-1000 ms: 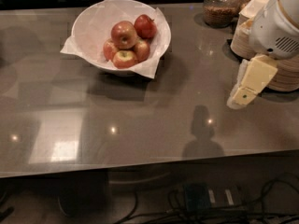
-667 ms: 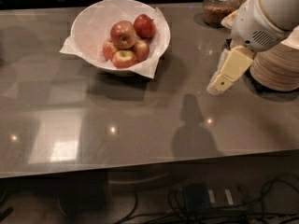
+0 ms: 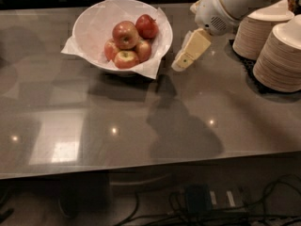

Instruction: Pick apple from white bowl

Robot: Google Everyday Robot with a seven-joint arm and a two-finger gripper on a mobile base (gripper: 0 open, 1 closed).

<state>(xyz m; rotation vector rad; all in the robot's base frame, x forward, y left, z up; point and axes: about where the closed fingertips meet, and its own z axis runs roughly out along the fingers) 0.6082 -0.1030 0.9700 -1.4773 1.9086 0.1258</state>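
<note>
**Now the gripper stands beside the bowl**

Compared with a second ago, the cream-coloured two-finger gripper (image 3: 184, 59) has travelled left, away from the two stacks of white plates (image 3: 257, 36). It hangs now just beside the right rim of the wide, round white bowl lined with crinkled paper (image 3: 91, 20), well above the glossy grey-brown tabletop (image 3: 141, 126). Its jaws are wide apart.

The large round red apple with a golden-yellow blush (image 3: 125, 34) lies on top of the heap inside the bowl. It touches the deep-red apple (image 3: 146, 26) behind it and the smaller apple with a yellow-green top (image 3: 126, 59) in front. So the approach seems almost finished, but the grasp is not yet begun.

The gripper is already high enough to pass over the rim and the paper corner there. Above the bowl there is free room. On the right, the plate stacks stand near the arm.
</note>
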